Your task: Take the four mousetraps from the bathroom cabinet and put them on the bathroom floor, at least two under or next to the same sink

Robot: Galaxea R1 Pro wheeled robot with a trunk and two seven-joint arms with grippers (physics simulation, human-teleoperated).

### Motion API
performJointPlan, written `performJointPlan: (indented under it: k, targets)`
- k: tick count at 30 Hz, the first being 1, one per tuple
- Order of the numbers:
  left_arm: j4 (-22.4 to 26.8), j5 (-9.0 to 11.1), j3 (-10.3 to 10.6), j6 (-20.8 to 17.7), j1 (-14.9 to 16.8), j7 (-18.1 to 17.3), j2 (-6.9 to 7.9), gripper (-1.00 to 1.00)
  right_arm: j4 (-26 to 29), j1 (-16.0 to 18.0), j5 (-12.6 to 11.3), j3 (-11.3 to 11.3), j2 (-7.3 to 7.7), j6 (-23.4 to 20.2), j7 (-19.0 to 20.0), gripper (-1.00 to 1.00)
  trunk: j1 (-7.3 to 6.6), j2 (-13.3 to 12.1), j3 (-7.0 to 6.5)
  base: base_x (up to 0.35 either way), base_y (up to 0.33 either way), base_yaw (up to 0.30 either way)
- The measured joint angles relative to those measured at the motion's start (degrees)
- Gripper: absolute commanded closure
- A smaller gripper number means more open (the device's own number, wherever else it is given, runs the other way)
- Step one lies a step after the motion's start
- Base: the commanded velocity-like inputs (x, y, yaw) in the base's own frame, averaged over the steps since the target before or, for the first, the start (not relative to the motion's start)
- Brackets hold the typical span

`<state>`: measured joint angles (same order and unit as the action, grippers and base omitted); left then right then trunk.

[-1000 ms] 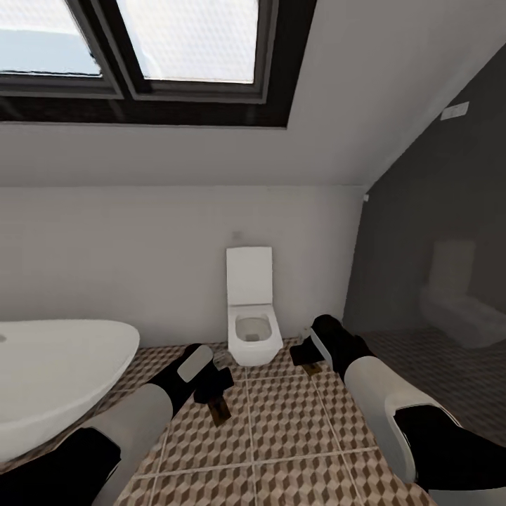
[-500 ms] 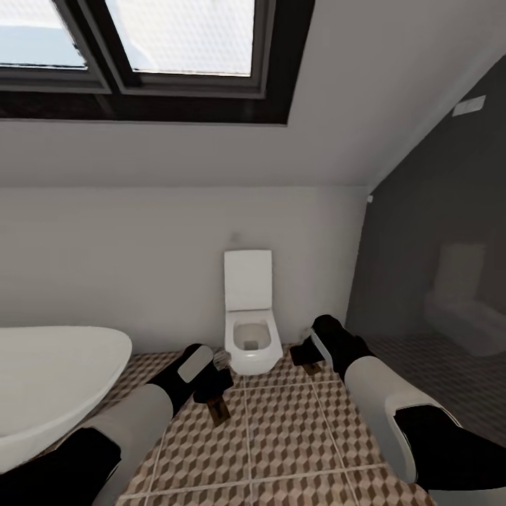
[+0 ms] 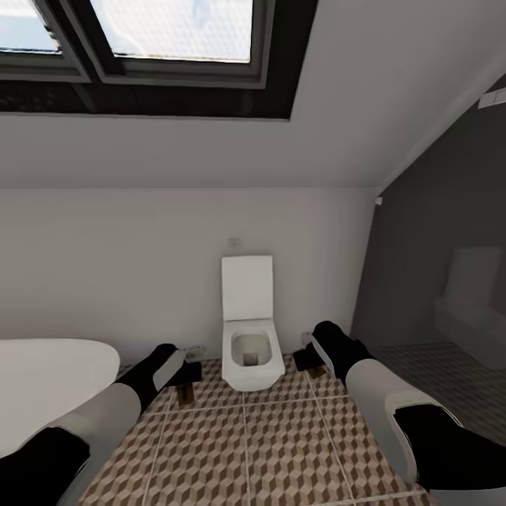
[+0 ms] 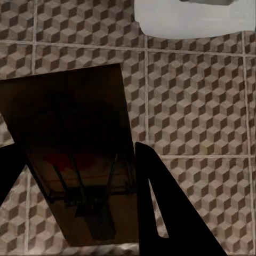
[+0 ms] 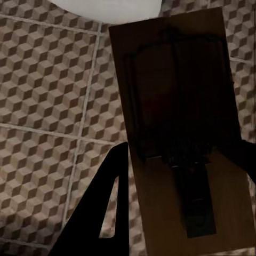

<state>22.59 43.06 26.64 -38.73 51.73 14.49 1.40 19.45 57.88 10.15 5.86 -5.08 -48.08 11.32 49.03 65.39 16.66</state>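
Left claw (image 3: 184, 383): closing on a mousetrap; in the left wrist view the left mousetrap (image 4: 80, 176) is sitting between the two dark fingers (image 4: 160, 208), held above the tiles.
Right claw (image 3: 309, 360): also gripping a trap; in the right wrist view the right mousetrap (image 5: 184, 133) is lying along the fingers (image 5: 101, 213), its black wire spring facing the camera.
Where the traps are: both are being carried in the air over the bathroom floor (image 3: 281, 443), one per arm, neither touching the tiles yet.
How they are likely handling: each looks like a thin, stiff, light board, so I judge a modest pinch is enough; the wire spring and bar are looking like the delicate, snaggy part.
Where to hold: across the long bare edges of the board, away from the spring, seems the safest grip, and that appears to be how each claw is holding it.
Bathtub (image 3: 49, 379): its white curved rim is showing beside the left arm.
Toilet (image 3: 249, 337): standing with its lid up against the back wall, between and beyond the two claws.
Window (image 3: 154, 42): sitting in the sloped ceiling, farthest up.
Task progress: by my reading, two traps are in hand and waiting to be set down near a basin.
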Motion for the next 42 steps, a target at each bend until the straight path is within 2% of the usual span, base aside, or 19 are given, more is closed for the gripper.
performJointPlan:
  k: [3, 8, 11, 14, 16, 18, 20, 24, 42]
  targets:
    - [-0.07, -1.74, -0.09, -0.08, 0.00, -0.64, 0.27, 1.00, -0.09, -0.01, 0.27, -0.02, 0.00, 0.48, 0.00, 1.00, 0.00, 0.00, 0.00, 0.322, 0.000, 0.000]
    - [-0.13, -1.99, -0.16, -0.01, 0.00, -1.07, 0.58, 1.00, -0.11, 0.00, 0.36, -0.05, 0.30, 0.64, 0.01, 1.00, 0.00, 0.00, 0.00, 0.274, 0.000, 0.000]
    - [-0.14, -2.03, -0.21, -0.01, 0.00, -1.36, 1.27, 1.00, -0.11, 0.00, 0.34, 0.00, 0.37, 0.72, -0.05, 1.00, 0.02, 0.00, 0.00, 0.088, 0.000, 0.000]
    - [-0.14, -1.90, -0.23, -0.02, 0.00, -1.64, 3.01, 1.00, -0.14, 0.00, 0.33, 0.02, 0.40, 0.81, -0.33, 1.00, 0.03, -0.01, 0.00, 0.029, 0.000, 0.000]
    - [-0.25, -1.86, -0.22, 0.04, 0.00, -2.44, 4.67, 1.00, -0.19, -0.02, 0.29, 0.02, 0.40, 1.38, -1.21, 1.00, 0.03, -0.01, 0.00, 0.010, 0.000, 0.000]
    - [-0.86, -1.72, -0.19, 0.19, 0.00, -3.97, 5.53, 1.00, -0.26, -0.01, 0.20, 0.02, 0.40, 2.26, -2.32, 1.00, 0.03, -0.01, 0.00, 0.005, 0.000, 0.000]
    - [-2.73, -2.20, -0.08, 0.29, 0.00, -7.01, 6.08, 1.00, -0.35, -0.01, 0.06, -0.01, 0.40, 3.77, -4.00, 1.00, 0.03, -0.01, 0.00, 0.002, 0.000, 0.000]
    - [-4.74, -2.73, 0.10, 0.46, 0.00, -11.32, 6.45, 1.00, -0.45, -0.03, -0.16, -0.07, 0.39, 5.68, -5.69, 1.00, 0.03, -0.01, 0.00, 0.002, 0.000, 0.000]
    - [-5.56, -2.52, 0.25, 0.43, 0.00, -12.42, 6.19, 1.00, -0.48, -0.01, -0.30, -0.15, 0.47, 7.25, -6.07, 1.00, 0.00, 0.00, 0.00, 0.279, 0.000, 0.000]
